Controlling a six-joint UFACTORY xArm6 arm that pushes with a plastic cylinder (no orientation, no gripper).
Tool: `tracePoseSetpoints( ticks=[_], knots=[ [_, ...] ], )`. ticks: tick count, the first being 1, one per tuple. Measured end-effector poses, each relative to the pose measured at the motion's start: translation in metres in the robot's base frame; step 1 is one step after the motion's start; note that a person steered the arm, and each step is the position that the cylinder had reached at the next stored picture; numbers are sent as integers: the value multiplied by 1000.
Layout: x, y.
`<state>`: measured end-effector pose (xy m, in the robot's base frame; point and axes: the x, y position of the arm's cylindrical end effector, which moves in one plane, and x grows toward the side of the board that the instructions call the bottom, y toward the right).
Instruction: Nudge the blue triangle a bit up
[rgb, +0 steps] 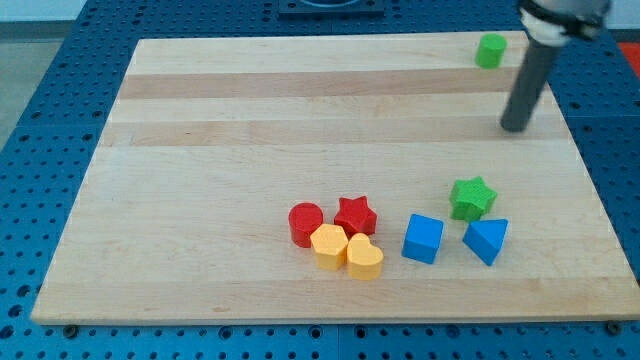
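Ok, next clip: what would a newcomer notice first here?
Probably the huddle of blocks near the view's bottom: red cylinder, red star, two yellow blocks, blue cube, blue triangle, green star. My tip stands far above them, toward the view's top right.

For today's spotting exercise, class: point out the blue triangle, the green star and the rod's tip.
blue triangle (486, 240), camera view, on its top face.
green star (472, 197), camera view, centre of its top face.
my tip (516, 128), camera view, very end of the rod, well above both blocks.
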<state>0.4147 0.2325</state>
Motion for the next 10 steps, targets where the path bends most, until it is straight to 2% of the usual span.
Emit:
tracePoseSetpoints(
  ticks=[2, 3, 5, 8, 10],
  knots=[
    [139, 24],
    [149, 25],
    [181, -34],
    [157, -71],
    [105, -71]
  ],
)
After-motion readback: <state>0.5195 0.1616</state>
